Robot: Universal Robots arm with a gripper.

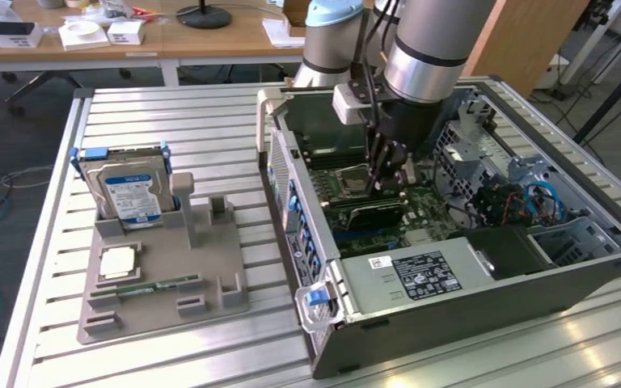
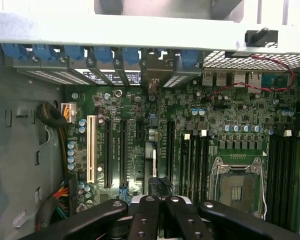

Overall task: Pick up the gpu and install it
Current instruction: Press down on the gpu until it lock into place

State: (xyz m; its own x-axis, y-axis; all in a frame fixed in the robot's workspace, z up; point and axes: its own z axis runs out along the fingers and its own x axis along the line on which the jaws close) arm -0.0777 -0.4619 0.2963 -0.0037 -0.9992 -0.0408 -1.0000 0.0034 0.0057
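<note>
a slatted metal table [image 1: 181, 121] stands on grey floor [image 1: 9, 162], wooden desks [image 1: 213, 36] behind it.

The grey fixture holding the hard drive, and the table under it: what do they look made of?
Grey fixture: probably matte plastic, maybe 3D-printed; uniform dull grey, blocky moulded slots. Table: likely aluminium profile; silvery, slotted slats with soft sheen. Hard drive: metal casing with a blue-white label.

Silver-grey arm, light-blue joint caps, black screw-studded tool [image 1: 386, 174].
</note>
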